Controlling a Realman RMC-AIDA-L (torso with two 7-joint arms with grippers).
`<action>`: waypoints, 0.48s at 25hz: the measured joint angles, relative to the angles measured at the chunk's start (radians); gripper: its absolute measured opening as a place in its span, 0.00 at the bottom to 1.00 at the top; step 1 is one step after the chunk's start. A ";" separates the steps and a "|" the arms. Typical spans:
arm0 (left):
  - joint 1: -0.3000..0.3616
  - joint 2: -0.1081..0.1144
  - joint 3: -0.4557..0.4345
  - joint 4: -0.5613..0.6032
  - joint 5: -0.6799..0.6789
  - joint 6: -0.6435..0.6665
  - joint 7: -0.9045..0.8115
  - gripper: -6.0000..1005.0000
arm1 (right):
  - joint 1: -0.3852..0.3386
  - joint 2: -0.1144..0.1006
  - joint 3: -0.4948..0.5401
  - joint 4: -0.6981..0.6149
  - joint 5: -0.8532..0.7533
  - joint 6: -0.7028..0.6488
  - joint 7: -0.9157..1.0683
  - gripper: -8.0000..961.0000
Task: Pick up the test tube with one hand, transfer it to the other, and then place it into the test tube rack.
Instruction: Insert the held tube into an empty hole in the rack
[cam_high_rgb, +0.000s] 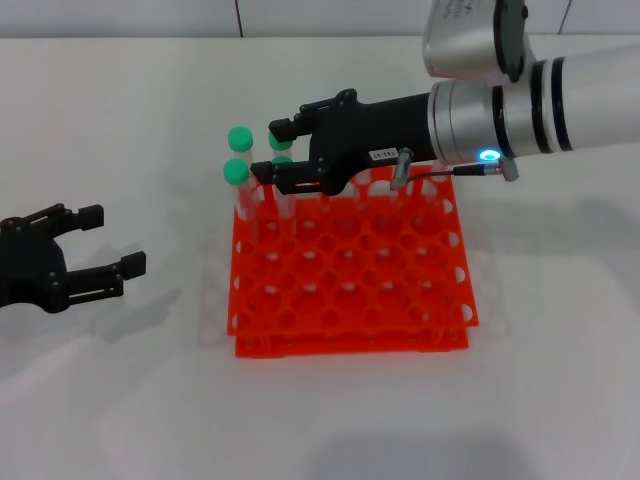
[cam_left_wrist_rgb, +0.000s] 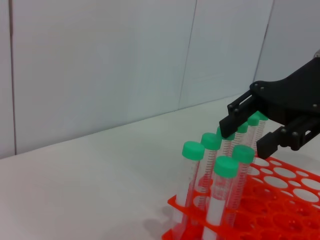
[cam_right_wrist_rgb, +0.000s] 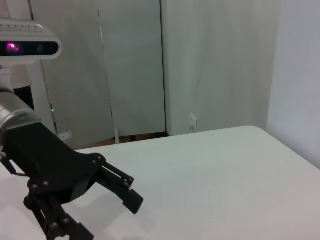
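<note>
— Where is the right gripper (cam_high_rgb: 281, 154) hanging?

— Over the far left corner of the test tube rack (cam_high_rgb: 350, 290), jaws spread, with the test tube (cam_high_rgb: 283, 176) standing in a hole between its fingertips (green cap showing, nothing pinching it).

— And the others?

— Several more capped tubes (cam_high_rgb: 238, 170) are standing just beside it in the same corner.

— The left gripper (cam_high_rgb: 105, 243)?

— It is hanging above the white table (cam_high_rgb: 120, 120), well apart from the rack, fingers also parted.

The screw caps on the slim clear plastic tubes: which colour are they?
Green; the screw caps show best in the left wrist view.
</note>
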 joint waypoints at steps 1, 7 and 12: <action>0.000 0.000 0.000 0.000 0.000 0.000 0.000 0.89 | -0.004 -0.001 0.001 -0.005 0.000 -0.002 0.002 0.46; 0.000 0.002 -0.002 0.001 0.001 -0.001 0.000 0.89 | -0.067 -0.011 0.039 -0.097 -0.002 -0.108 0.011 0.56; 0.000 0.004 -0.006 0.006 0.001 0.000 0.000 0.89 | -0.142 -0.018 0.152 -0.161 -0.021 -0.232 0.005 0.56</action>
